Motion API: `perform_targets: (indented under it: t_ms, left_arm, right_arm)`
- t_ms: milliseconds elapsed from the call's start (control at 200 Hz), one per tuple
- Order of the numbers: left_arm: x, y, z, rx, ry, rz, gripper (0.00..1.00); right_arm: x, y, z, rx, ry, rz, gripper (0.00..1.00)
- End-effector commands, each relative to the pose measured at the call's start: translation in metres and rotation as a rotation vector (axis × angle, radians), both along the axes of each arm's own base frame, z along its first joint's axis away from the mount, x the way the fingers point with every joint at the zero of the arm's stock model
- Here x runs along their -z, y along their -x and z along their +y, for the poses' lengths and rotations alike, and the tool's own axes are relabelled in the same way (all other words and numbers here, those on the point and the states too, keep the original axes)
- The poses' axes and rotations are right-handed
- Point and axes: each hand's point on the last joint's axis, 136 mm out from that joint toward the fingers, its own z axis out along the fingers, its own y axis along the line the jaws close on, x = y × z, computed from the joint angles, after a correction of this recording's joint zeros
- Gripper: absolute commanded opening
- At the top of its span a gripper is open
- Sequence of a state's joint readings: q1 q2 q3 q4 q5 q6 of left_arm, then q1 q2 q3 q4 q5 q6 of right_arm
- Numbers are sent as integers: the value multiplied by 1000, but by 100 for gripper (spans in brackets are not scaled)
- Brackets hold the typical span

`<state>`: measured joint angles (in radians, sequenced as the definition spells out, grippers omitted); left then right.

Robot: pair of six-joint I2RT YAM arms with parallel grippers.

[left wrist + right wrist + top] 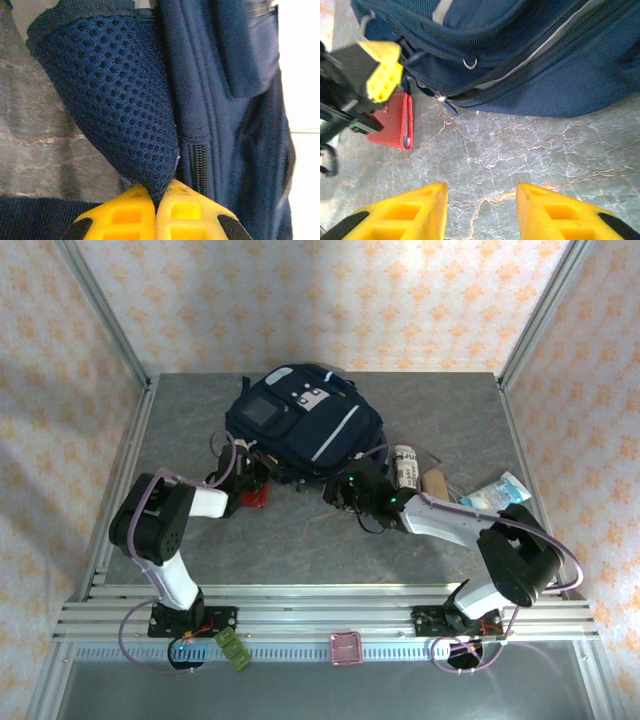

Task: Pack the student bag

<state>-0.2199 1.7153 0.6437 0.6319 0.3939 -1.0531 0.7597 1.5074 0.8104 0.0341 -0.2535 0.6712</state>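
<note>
Closest to us, on the metal rail (290,620) at the near edge, we see a small green piece (232,648) and a small pink one (347,648) between the two arm bases.

Further in, the right claw (480,197) hangs low over the bare grey bench (545,145). Its yellow fingers (555,212) stand moderately apart with nothing between them, and it faces the near side of the backpack, just short of it. To its left we find a flat red case (395,120) lying on the bench against the backpack's edge, with the left claw just beside it.

The left claw (156,195) is closed tight, and the tip of the backpack's padded mesh strap (120,100) is pinched between its fingertips.

Beyond both claws the backpack (300,420) lies flat at the middle of the bench with its front pockets up, reaching toward the far side. On its near side we can make out a zip pull (447,104) and a small metal ring (470,62).

To the right of the backpack, near the right arm, lie a white can-shaped thing (405,465), a brown cardboard piece (437,482) and a blue-and-white packet (497,488).
</note>
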Motion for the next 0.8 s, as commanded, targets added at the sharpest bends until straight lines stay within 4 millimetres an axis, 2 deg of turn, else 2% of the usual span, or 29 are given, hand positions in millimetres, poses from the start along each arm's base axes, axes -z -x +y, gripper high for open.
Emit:
perform_targets:
  t_ms: [0,130,345,646,736,796]
  left_arm:
    - [-45,3,-5,23,53,-90,0]
    - [-70,13,-5,19,62,-130,0]
    - [-77,30,-19,48,97,-138,0]
    - [-86,37,-39,86,131,-158,0]
    - [-87,36,-39,84,132,-165,0]
    - [-88,36,-39,82,133,-169,0]
  right_arm:
    - [-10,-6,24,-56,27,-55,40]
    - [-5,-7,44,-83,55,-68,43]
    - [-7,-23,61,-42,80,-94,45]
    - [-4,-56,38,198,293,-50,46]
    - [-2,-61,31,239,345,-59,39]
    - [-3,-63,24,263,370,-73,27]
